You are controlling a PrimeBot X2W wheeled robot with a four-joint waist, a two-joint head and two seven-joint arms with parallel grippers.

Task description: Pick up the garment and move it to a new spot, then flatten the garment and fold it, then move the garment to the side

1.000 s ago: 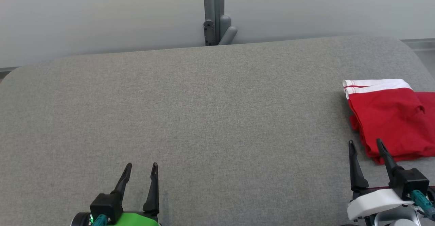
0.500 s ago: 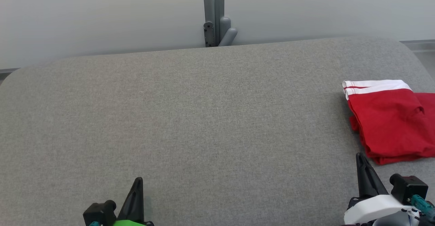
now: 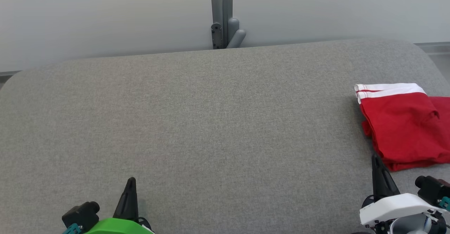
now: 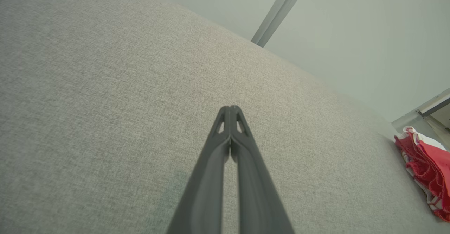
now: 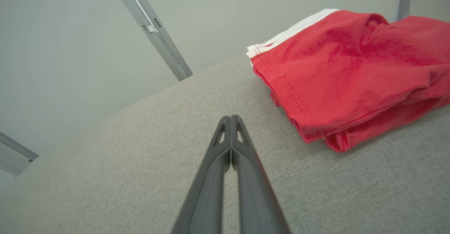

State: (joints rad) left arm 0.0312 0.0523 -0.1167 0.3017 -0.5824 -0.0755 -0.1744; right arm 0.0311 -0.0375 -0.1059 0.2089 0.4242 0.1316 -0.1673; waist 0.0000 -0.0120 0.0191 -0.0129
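The garment [image 3: 404, 125] is a folded red piece with a white striped band, lying at the right edge of the grey padded table [image 3: 211, 121]. It also appears at the far right of the left wrist view [image 4: 425, 167] and the upper right of the right wrist view [image 5: 348, 68]. My right gripper [image 3: 378, 167] is shut and empty, just in front of the garment's near corner, apart from it. In the right wrist view its fingertips [image 5: 231, 118] meet over bare fabric. My left gripper [image 3: 130, 184] is shut and empty at the lower left, its tips together [image 4: 230, 109] above the table.
A grey metal post with a bracket [image 3: 221, 16] rises behind the table's far edge against a pale wall. The table's rounded corners sit at the far left and far right. The wide middle of the grey surface holds nothing.
Both grippers have gone from open to shut and drawn back toward the near edge. The garment lies where it was.
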